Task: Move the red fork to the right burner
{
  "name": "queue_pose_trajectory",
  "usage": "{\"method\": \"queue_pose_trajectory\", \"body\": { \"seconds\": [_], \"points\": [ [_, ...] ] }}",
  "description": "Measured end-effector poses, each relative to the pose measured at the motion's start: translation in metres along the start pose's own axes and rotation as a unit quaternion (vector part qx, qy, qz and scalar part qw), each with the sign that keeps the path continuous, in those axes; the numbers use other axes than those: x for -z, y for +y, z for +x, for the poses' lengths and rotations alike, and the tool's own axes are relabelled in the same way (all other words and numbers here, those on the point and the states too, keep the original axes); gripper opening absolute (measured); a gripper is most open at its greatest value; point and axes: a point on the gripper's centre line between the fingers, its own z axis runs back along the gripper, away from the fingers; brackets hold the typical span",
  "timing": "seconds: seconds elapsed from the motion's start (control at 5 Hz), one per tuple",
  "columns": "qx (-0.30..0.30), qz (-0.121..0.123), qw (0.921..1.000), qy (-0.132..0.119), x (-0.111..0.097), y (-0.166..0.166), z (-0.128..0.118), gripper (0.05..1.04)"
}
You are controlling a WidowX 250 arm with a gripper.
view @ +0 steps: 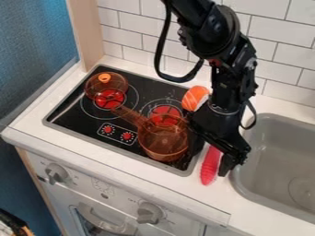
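Note:
The gripper hangs low over the stove's right edge and the counter strip beside the sink. It is open, one finger on each side of the red fork. The red fork lies on that white strip with its ridged handle towards the front; its far end is hidden under the gripper. Left of the gripper is the right burner, a red disc partly covered by a clear orange-brown pan whose handle points to the back left.
A transparent orange lid with an orange knob rests over the left burner. An orange-and-white striped toy sits at the stove's back right, close to the arm. The grey sink is at the right, and the tiled wall stands behind.

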Motion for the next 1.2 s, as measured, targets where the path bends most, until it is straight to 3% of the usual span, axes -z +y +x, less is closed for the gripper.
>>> {"method": "queue_pose_trajectory", "body": {
  "seconds": [0.2, 0.4, 0.6, 1.0, 1.2],
  "points": [
    [0.010, -0.004, 0.9999, 0.012, 0.012, -0.001, 0.003, 0.945],
    [0.010, -0.007, 0.9999, 0.005, 0.015, -0.002, 0.006, 0.665],
    [0.011, -0.009, 0.9999, 0.004, 0.015, -0.003, 0.007, 0.471],
    [0.003, -0.016, 0.9999, 0.000, 0.014, -0.005, 0.007, 0.461],
    [-0.025, -0.035, 0.9989, -0.018, -0.003, -0.011, 0.008, 0.459]
  ]
}}
